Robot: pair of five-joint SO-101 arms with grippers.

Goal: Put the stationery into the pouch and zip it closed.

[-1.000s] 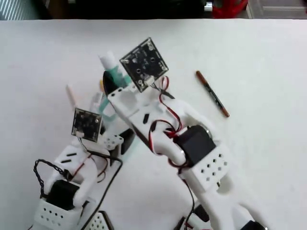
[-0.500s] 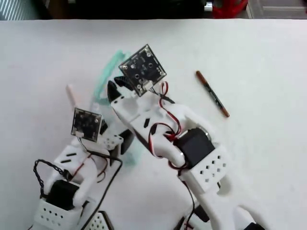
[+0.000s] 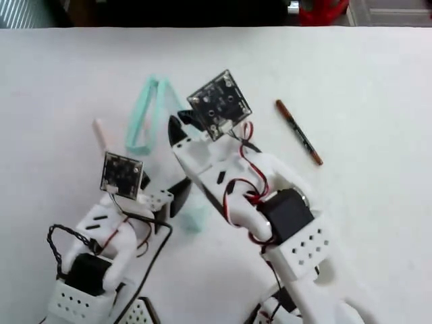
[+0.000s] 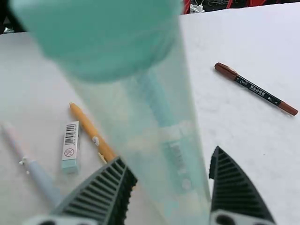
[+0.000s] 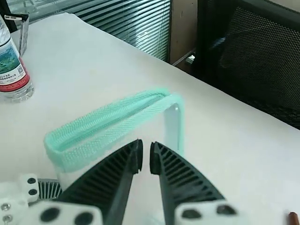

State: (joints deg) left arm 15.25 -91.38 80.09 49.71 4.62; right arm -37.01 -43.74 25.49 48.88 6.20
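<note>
**A:** Where's the pouch?

**B:** The pouch is on the bench, clamped in the left pincer. Its mouth is unzipped and a pen shows through its wall.

**A:** What changed?

**B:** The right pincer has swung off the mouth, fingers nearly together on nothing I can see. I'd judge something just went in. The brown marker hasn't moved, and the orange pen, eraser and pale pen are also out, so zipping must wait.

V. bright, even light; faint shadows
</note>
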